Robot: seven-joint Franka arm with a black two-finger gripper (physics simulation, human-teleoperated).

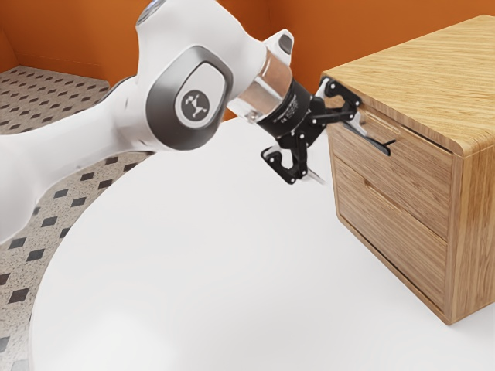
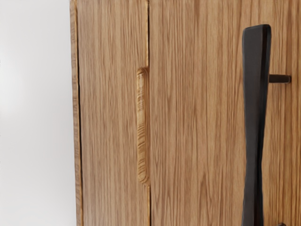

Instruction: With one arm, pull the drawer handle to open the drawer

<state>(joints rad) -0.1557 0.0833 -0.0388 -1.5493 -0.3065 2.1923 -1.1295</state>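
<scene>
A wooden cabinet (image 1: 433, 93) with two drawers stands at the exterior view's right. The top drawer (image 1: 410, 158) carries a black bar handle (image 1: 373, 141) and looks flush with the cabinet front. My black gripper (image 1: 338, 148) is open just in front of the handle's near end. One fingertip (image 1: 357, 118) sits close to the bar and the other (image 1: 315, 177) hangs lower, over the table. In the wrist view the dark handle (image 2: 256, 127) and its post (image 2: 280, 78) lie just ahead, beside the top drawer front (image 2: 202, 117).
The lower drawer (image 1: 394, 224) has a recessed wooden grip (image 2: 142, 125). The cabinet rests on a round white table (image 1: 201, 278), whose surface (image 2: 33, 113) borders the cabinet. Tiled floor (image 1: 46, 100) and orange walls lie behind.
</scene>
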